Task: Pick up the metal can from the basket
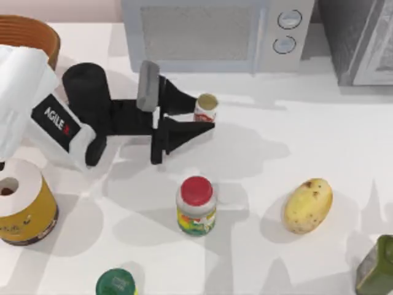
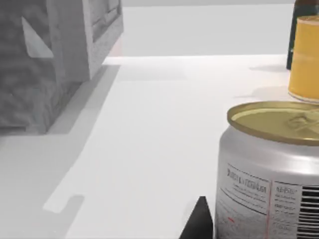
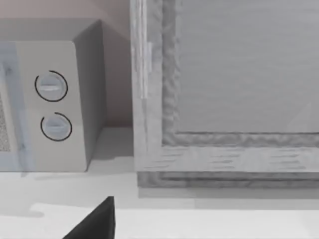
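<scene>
Metal can [image 1: 206,108] upright between the two black fingers [image 1: 184,98] of the left tool [image 1: 207,112], one finger on either side and closed against its label, well right of the basket [image 1: 37,34] and outside it. From the left wrist: can [image 2: 271,169] close up, silver wall with printed text and a barcode, dull gold top with a pull tab, one dark fingertip [image 2: 199,221] just beside its base. Cannot tell from above whether held clear of the table [image 1: 319,141] or resting on it.

Plain white table, soft shadows across it. At the back, a grey microwave [image 1: 215,31] with two round dials, and beside it a grey textured cabinet [image 1: 362,37]; pale pinkish wall behind. From the right wrist: the same microwave [image 3: 55,99] and cabinet [image 3: 224,89], with a dark fingertip [image 3: 97,221] of the right tool at the edge, state of its fingers not clear.

Nearer the front: red-lidded jar [image 1: 196,206] below the can, a potato [image 1: 307,205] to the right, a dark green bottle [image 1: 377,267] at the far right edge, a green lid [image 1: 115,284] at the bottom, a large yellow can with white top [image 1: 21,203] at the left.
</scene>
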`<state>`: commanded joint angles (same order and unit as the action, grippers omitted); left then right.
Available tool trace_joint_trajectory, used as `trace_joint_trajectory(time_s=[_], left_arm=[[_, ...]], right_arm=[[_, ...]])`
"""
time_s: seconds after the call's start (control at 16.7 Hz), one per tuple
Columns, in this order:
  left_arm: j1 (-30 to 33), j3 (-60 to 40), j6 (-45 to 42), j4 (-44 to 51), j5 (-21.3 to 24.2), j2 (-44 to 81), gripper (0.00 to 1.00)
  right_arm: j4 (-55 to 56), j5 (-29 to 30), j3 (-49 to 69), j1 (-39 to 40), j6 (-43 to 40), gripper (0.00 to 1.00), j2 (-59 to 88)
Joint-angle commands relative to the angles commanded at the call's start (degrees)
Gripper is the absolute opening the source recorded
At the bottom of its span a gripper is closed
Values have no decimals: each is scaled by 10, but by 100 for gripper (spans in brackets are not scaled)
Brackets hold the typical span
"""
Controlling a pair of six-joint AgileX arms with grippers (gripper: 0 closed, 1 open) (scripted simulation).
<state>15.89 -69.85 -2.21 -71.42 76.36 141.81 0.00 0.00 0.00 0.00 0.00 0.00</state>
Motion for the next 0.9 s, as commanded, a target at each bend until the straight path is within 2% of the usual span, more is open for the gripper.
trace_joint_trajectory(time_s=[0.18,0.48,0.9], left_arm=[[-21,-2,-3,-24,27,43,0],[-23,-1,-3,-26,29,46,0],[-23,-1,-3,-26,29,46,53]], right_arm=[[0,0,0,0,0,100,0],[0,0,0,0,0,100,0],[0,0,0,0,0,100,0]])
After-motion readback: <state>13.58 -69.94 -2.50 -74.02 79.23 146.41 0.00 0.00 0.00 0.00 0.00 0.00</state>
